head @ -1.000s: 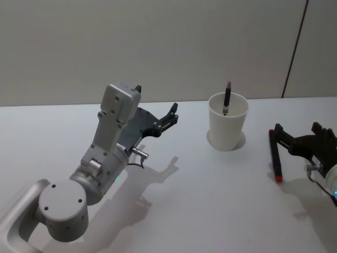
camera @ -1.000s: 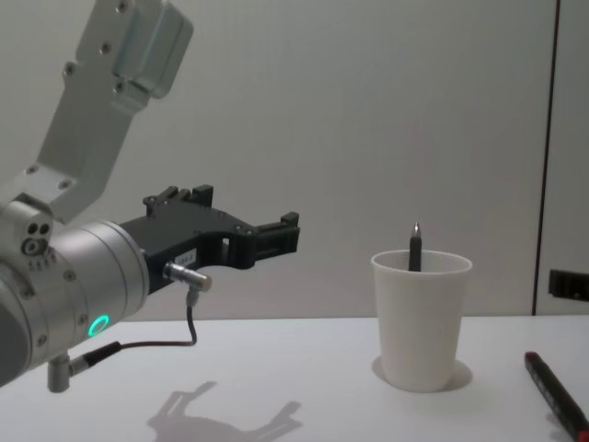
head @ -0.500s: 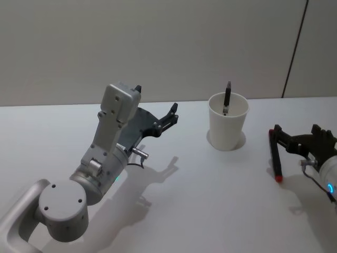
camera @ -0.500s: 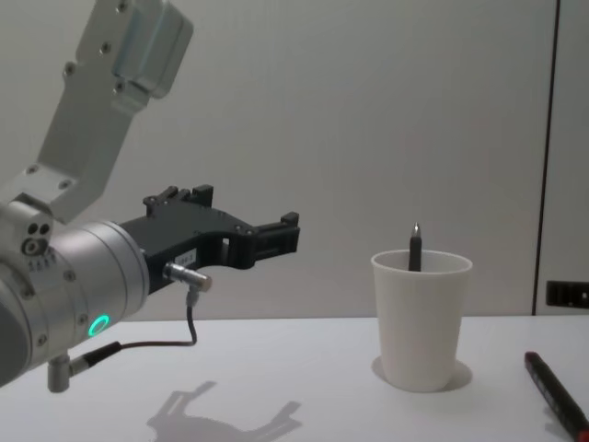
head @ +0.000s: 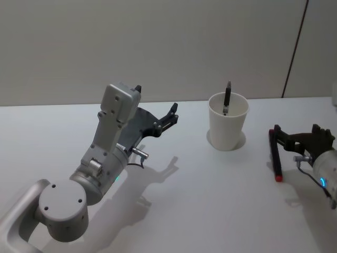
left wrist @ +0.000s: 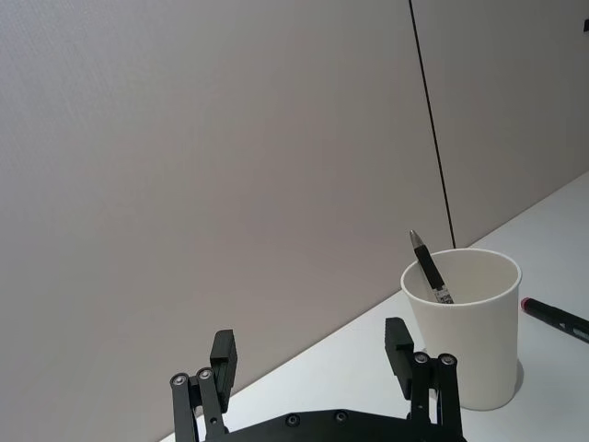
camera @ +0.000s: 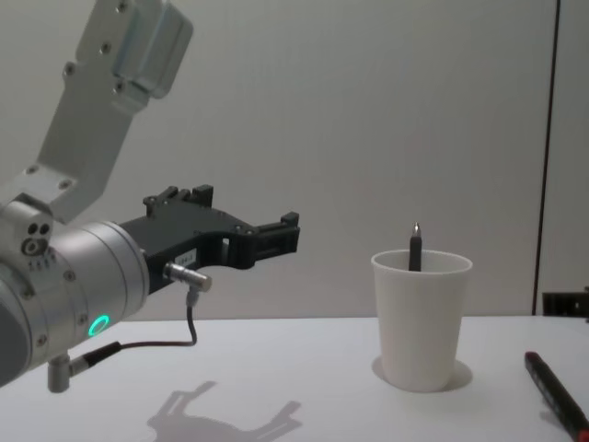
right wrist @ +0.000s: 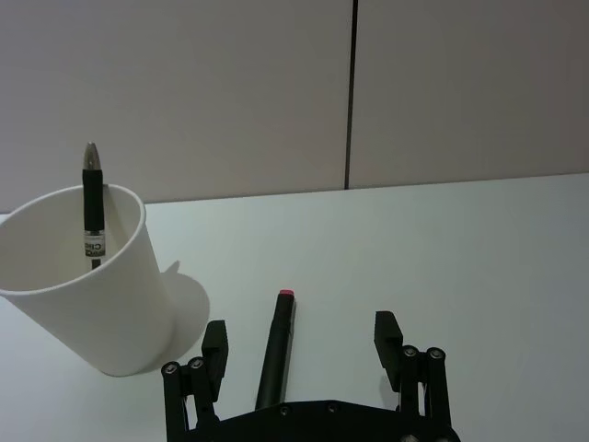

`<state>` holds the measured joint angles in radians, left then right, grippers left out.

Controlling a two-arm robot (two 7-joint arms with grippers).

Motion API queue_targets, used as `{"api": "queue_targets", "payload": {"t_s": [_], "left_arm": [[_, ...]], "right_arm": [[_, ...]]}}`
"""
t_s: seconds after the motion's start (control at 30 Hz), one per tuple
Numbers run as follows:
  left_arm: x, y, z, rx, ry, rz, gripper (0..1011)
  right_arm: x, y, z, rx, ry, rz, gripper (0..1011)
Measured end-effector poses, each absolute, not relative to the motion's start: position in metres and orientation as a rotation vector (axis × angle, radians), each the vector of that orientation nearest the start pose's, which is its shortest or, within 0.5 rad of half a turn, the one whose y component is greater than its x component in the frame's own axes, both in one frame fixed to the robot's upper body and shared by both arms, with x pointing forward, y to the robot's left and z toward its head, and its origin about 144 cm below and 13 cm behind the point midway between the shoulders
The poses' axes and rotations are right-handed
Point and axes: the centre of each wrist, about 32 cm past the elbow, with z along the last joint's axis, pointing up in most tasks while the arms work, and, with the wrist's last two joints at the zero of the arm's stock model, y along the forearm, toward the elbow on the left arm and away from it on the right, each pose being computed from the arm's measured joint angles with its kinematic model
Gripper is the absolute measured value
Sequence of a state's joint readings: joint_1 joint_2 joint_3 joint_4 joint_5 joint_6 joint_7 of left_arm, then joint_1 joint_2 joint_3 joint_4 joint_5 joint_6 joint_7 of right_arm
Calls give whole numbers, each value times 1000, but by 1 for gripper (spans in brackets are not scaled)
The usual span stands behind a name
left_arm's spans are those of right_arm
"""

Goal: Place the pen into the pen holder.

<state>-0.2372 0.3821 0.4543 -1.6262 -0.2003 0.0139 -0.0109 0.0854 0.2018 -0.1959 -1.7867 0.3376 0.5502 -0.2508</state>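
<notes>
The pen holder, a white paper cup (head: 227,124) (camera: 421,318) (left wrist: 465,327) (right wrist: 87,285), stands upright with one black pen (head: 227,97) (right wrist: 92,207) leaning inside it. A second pen (head: 275,155) (right wrist: 276,350) (camera: 557,396), black with a red end, lies flat on the table to the cup's right. My right gripper (head: 296,132) (right wrist: 301,336) hovers open just above this pen, which lies between the fingers, nearer the cup-side one. My left gripper (head: 157,100) (camera: 248,221) (left wrist: 311,348) hangs open and empty in the air, left of the cup.
The white table (head: 210,200) meets a plain grey wall (head: 158,47) just behind the cup. A dark vertical seam (head: 295,47) runs down the wall at the right.
My right gripper has sunk a little toward the table over the lying pen. The left arm, the cup and both pens have not moved.
</notes>
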Motion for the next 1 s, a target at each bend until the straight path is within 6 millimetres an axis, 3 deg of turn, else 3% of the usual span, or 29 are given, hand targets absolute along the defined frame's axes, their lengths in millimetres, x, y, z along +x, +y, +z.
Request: {"api": "queue_targets", "payload": {"t_s": [1.0], "left_arm": [[492, 198, 1204, 61, -268, 1124, 1001]], "right_arm": [[491, -186, 1204, -311, 337, -1567, 1002]]}}
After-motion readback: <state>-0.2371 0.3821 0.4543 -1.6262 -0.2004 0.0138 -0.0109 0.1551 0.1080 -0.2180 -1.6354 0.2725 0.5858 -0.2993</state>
